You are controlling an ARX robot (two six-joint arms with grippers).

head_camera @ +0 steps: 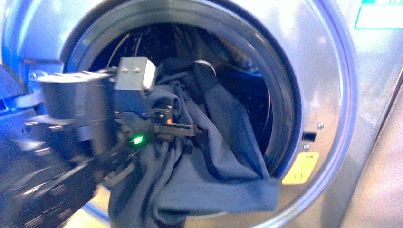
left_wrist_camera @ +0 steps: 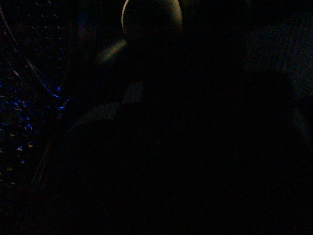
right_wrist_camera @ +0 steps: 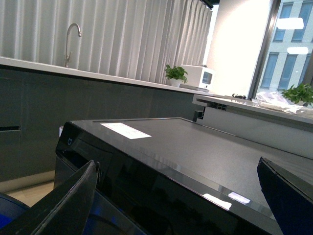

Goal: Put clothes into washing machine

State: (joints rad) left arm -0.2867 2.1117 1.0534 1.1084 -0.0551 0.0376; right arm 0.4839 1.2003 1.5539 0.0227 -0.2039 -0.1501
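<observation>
In the front view the dark navy-grey clothes [head_camera: 223,156] hang out of the round mouth of the silver-grey washing machine [head_camera: 332,85], part inside the drum and part draped over the lower gasket rim. My left gripper [head_camera: 183,129] reaches in from the left and is shut on a fold of the clothes at the mouth. The left wrist view is dark. My right gripper [right_wrist_camera: 178,196] is open and empty, its fingers [right_wrist_camera: 63,205] spread wide above the machine's dark top [right_wrist_camera: 195,147]. It does not show in the front view.
A yellow warning sticker [head_camera: 300,168] and a door latch slot [head_camera: 309,136] sit right of the porthole. In the right wrist view a counter with a tap [right_wrist_camera: 72,41], a white appliance [right_wrist_camera: 198,77] and plants [right_wrist_camera: 175,73] stand behind the machine.
</observation>
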